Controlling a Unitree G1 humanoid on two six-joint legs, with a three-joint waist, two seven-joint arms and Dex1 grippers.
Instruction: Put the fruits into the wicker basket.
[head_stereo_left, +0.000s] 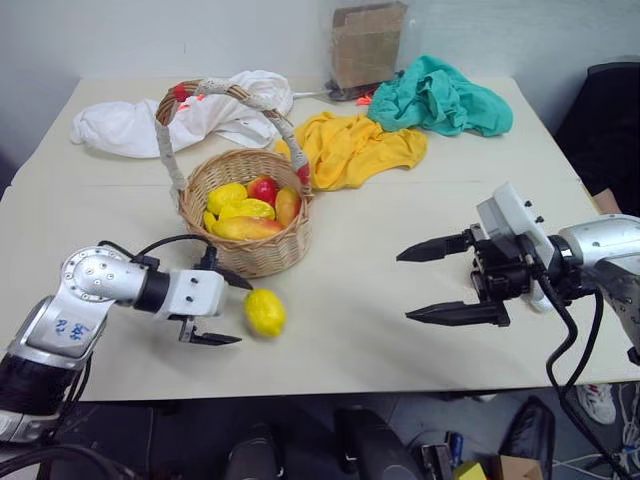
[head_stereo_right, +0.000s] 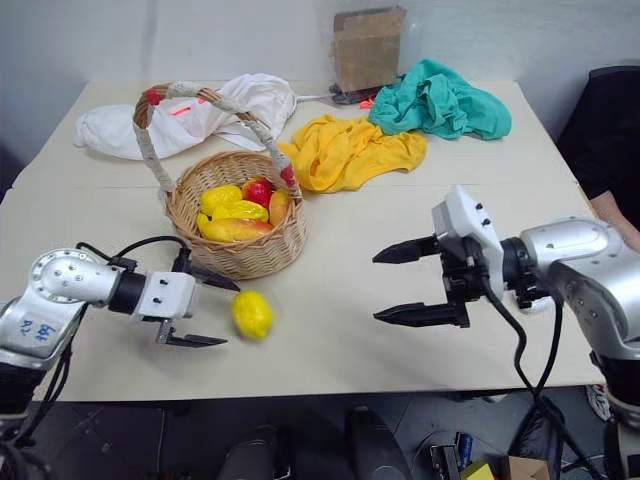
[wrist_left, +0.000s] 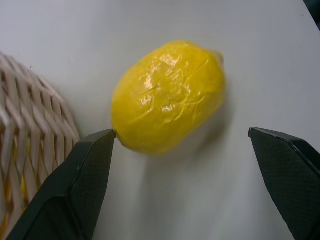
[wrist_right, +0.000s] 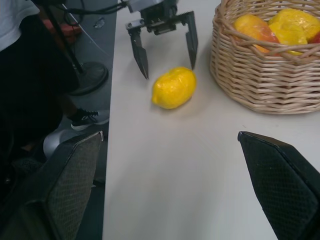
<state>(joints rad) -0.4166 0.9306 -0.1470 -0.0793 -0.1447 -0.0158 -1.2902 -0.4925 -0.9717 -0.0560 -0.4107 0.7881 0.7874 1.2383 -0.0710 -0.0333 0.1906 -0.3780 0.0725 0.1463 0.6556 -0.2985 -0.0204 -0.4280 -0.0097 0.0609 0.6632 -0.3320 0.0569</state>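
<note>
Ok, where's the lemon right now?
The lemon lies on the table just in front of the basket, on the robot's left, beside the open left gripper.

white cloth (head_stereo_left: 140, 120), yellow cloth (head_stereo_left: 350, 148), teal cloth (head_stereo_left: 440, 98), cardboard box (head_stereo_left: 368, 42)

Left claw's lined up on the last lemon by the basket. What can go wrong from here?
1. The lemon is oval and glossy, lying loose on the table; the open left claw could nudge it so it rolls toward the near edge.
2. The wicker basket wall sits right beside one finger, which may snag or push the basket on closing.
3. The arched handle spans the already heaped fruits, so the drop could clip it or bounce out.
</note>
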